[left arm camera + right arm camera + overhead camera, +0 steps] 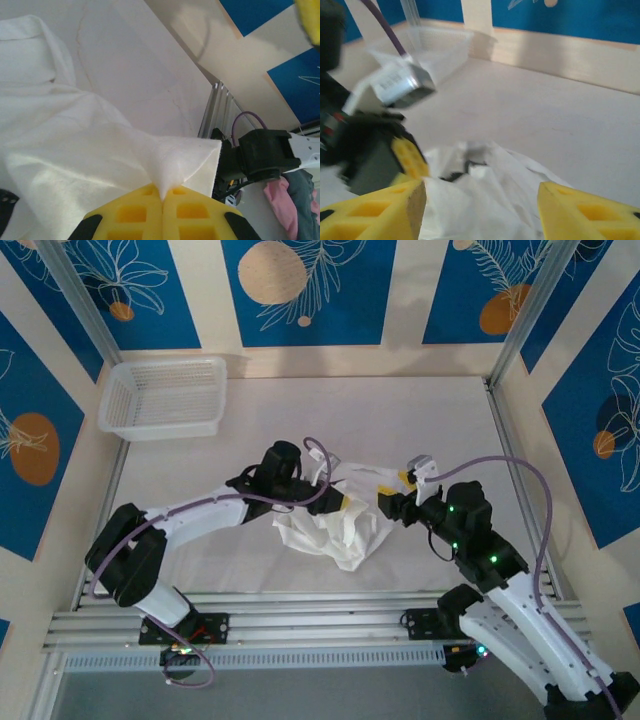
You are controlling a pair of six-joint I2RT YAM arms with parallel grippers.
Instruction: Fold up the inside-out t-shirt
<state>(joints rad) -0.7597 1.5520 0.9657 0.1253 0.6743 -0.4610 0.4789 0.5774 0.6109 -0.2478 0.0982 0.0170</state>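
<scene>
**Inside-out t-shirt** (335, 525) lies crumpled mid-bench (400, 410), toward the near edge. Left fingers (163, 199) are closed, pinching a peak of its fabric. Right fingers (395, 492) stand wide apart, empty, over the heap. Risk: the shallow pinch may slip, or bunched layers may lift together.

White t-shirt (345, 532), yellow-padded left tool (162, 194), white mesh basket (160, 426), blue panels (345, 300) (white leaf outlines, orange discs)

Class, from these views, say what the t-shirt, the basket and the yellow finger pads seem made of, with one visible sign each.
T-shirt: thin matte white cloth; it creases and drapes.
Basket: probably white plastic; rigid open mesh walls.
Left gripper's pads: matte yellow, perhaps foam or rubber; moulded square pockets.
</scene>
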